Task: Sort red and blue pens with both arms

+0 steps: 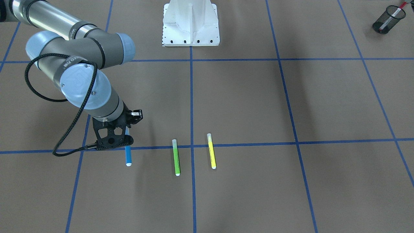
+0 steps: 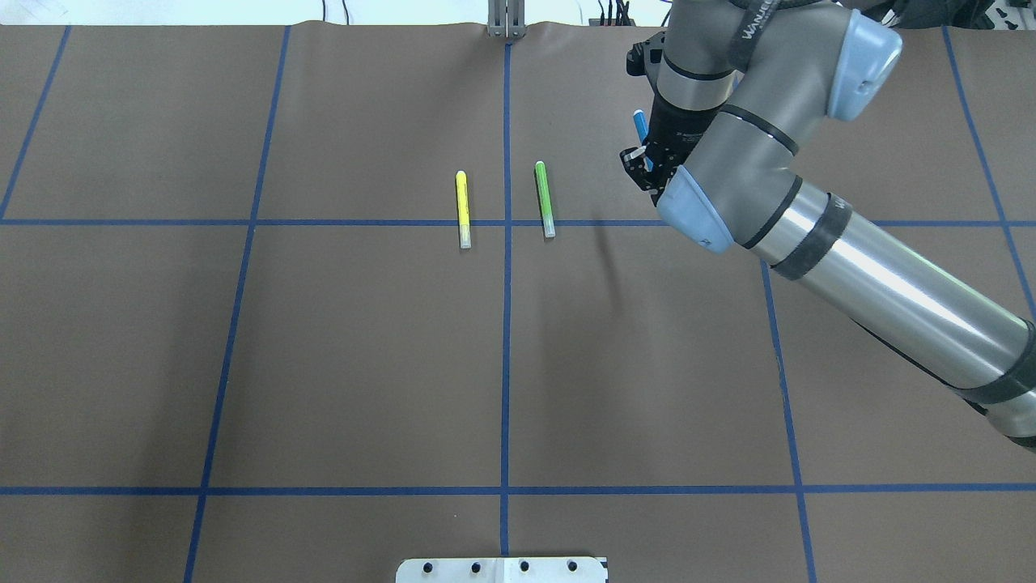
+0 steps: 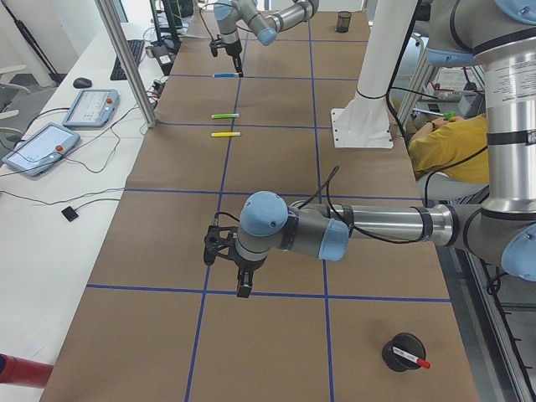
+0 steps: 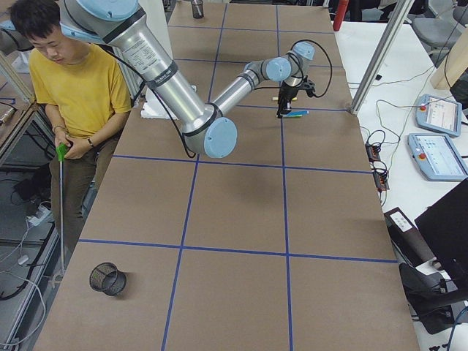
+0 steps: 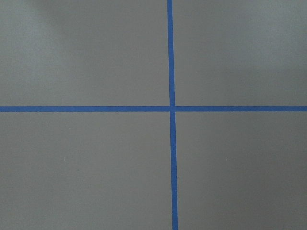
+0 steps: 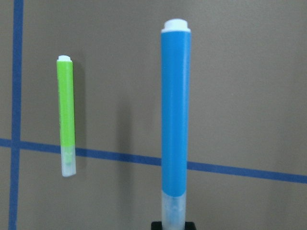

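Note:
The blue pen (image 1: 128, 156) points toward the table's front edge, its translucent cap end inside my right gripper (image 1: 120, 141). That gripper is shut on the cap, seen as a black piece under the blue pen (image 6: 175, 120) in the right wrist view. I cannot tell whether the pen is off the table. The red pen (image 1: 390, 18) stands tilted in a black mesh cup (image 1: 379, 27) at the far corner on my left side. My left gripper (image 3: 243, 291) hangs low over bare table; I cannot tell whether it is open or shut.
A green marker (image 1: 176, 157) and a yellow marker (image 1: 211, 151) lie parallel, just beside the blue pen. The white robot base (image 1: 190, 24) stands at the back centre. Another mesh cup (image 4: 107, 278) sits at my right end. A person in a yellow shirt (image 4: 73, 80) stands beside the table.

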